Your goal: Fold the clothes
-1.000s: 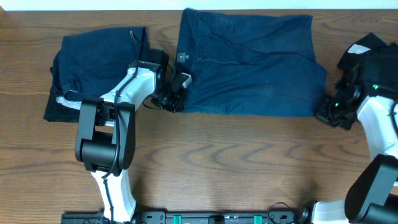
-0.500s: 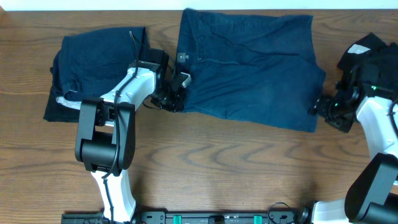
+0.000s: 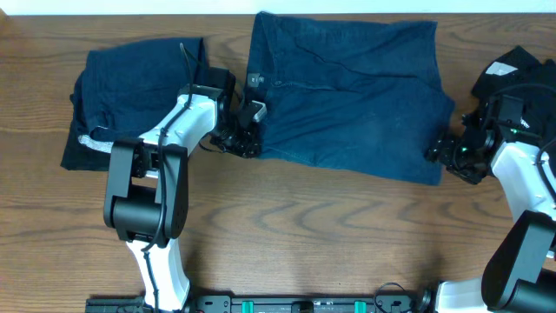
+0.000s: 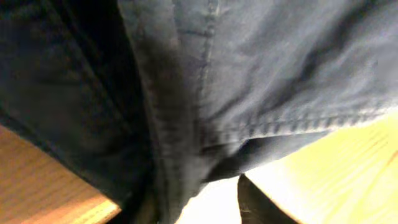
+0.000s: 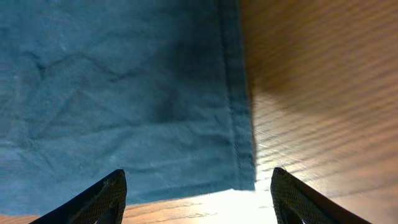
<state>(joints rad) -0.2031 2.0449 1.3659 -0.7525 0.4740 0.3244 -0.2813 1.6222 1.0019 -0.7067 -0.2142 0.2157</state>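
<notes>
Two corners, two stories! The right gripper point(image 3: 439, 154) has just let go. A second ago it was pinched on the lower right corner of the shorts point(image 3: 347, 96). Now its fingers point(image 5: 109, 196) stand spread in the wrist view, with the hem corner lying flat on the table point(image 3: 330, 235) between them. That corner has settled a touch toward the front, so the bottom hem now slants. Over at the lower left corner, the left gripper point(image 3: 243, 139) hasn't budged. Its wrist view is all dark cloth pressed up close, and I can't tell whether it's pinching or loosening. The shorts lie spread at the table's far middle, with a folded pile point(image 3: 130, 87) to their left and a black garment point(image 3: 512, 65) at the right edge. My read: the spreading-out is done, and the fold proper comes next.
</notes>
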